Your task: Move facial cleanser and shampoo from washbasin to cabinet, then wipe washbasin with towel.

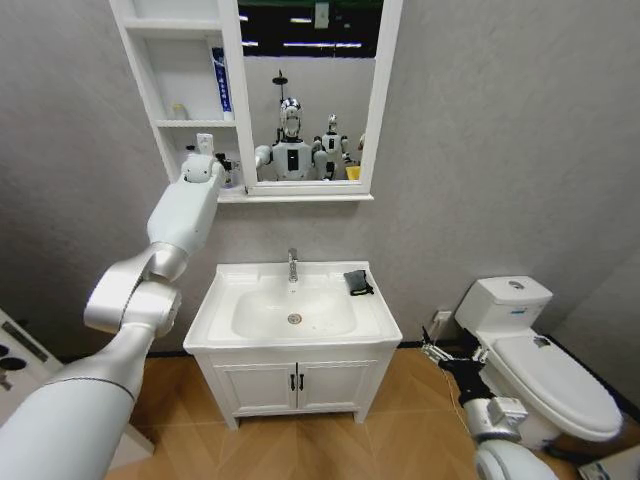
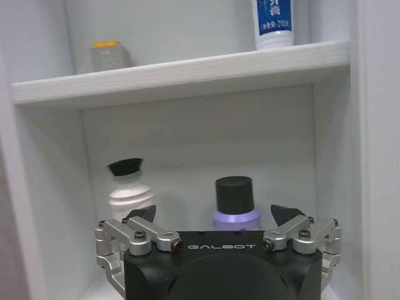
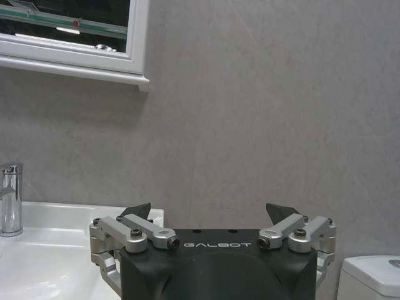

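My left gripper (image 1: 206, 150) is raised into the lowest compartment of the cabinet (image 1: 135, 60). In the left wrist view it (image 2: 214, 214) is open, holding nothing. A lilac bottle with a black cap (image 2: 235, 201) stands on the compartment floor just ahead of the gap. A white bottle with a black cap (image 2: 127, 186) stands beside it. I cannot tell which is the facial cleanser and which the shampoo. The dark towel (image 1: 357, 282) lies on the washbasin (image 1: 225, 300) rim, right of the tap (image 1: 293, 264). My right gripper (image 1: 437, 352) hangs open and low between basin and toilet (image 3: 211, 214).
A blue-and-white tube (image 2: 273, 22) and a small jar with an orange lid (image 2: 110, 55) stand on the shelf (image 2: 187, 72) above. The mirror (image 1: 305, 90) adjoins the cabinet. A white toilet (image 1: 545, 370) stands to the right. The vanity doors (image 1: 295, 385) are shut.
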`<state>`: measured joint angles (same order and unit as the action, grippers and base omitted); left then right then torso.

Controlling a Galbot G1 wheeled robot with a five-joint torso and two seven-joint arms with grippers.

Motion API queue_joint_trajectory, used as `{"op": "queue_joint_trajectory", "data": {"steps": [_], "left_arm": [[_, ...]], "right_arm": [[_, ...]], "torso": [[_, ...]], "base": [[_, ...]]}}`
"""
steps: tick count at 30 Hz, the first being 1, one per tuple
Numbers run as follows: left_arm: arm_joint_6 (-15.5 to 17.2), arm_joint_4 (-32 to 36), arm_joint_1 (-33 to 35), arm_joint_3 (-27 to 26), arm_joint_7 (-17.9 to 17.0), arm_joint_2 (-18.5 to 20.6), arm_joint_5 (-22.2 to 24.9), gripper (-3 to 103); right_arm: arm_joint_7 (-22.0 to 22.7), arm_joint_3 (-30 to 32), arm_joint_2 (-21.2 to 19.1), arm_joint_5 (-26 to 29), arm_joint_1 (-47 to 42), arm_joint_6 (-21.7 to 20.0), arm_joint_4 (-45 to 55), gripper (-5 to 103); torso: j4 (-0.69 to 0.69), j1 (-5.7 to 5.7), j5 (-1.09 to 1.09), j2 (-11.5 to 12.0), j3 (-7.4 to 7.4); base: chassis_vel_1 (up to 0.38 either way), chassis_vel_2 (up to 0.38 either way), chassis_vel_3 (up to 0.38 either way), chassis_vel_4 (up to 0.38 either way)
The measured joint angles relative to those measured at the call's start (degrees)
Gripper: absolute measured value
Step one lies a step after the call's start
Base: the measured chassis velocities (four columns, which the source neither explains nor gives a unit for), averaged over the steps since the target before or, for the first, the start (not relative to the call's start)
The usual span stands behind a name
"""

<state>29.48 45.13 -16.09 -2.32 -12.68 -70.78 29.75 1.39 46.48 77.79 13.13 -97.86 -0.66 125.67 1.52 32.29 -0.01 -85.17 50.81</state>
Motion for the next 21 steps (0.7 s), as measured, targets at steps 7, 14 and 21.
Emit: {"op": "queue_joint_trajectory", "data": {"steps": [7, 14, 21], "left_arm": [[4.7, 22.1, 9.5, -0.5, -7.0, 8.4, 8.2, 100], [7.4, 47.0, 24.7, -3.4, -14.8, 17.9, 18.8, 100], [-0.6, 62.4, 54.6, -17.5, -13.6, 20.7, 12.8, 100]], "right_arm": [[0.0, -0.8, -0.9, -0.2, 1.8, -2.2, 0.0, 100], [1.6, -2.8, -2.1, 0.0, 5.2, -5.9, 0.1, 100], [9.5, -4.5, -6.0, 4.7, 10.2, -10.7, 0.5, 100]], "torso": [[-0.02, -0.01, -0.01, 0.0, 0.00], [0.00, -0.01, -0.02, 0.0, 0.00], [-0.03, -0.01, -0.02, 0.0, -0.01]], "base": [[0.000, 0.000, 0.000, 0.000], [0.000, 0.000, 0.000, 0.000], [0.000, 0.000, 0.000, 0.000]]}}
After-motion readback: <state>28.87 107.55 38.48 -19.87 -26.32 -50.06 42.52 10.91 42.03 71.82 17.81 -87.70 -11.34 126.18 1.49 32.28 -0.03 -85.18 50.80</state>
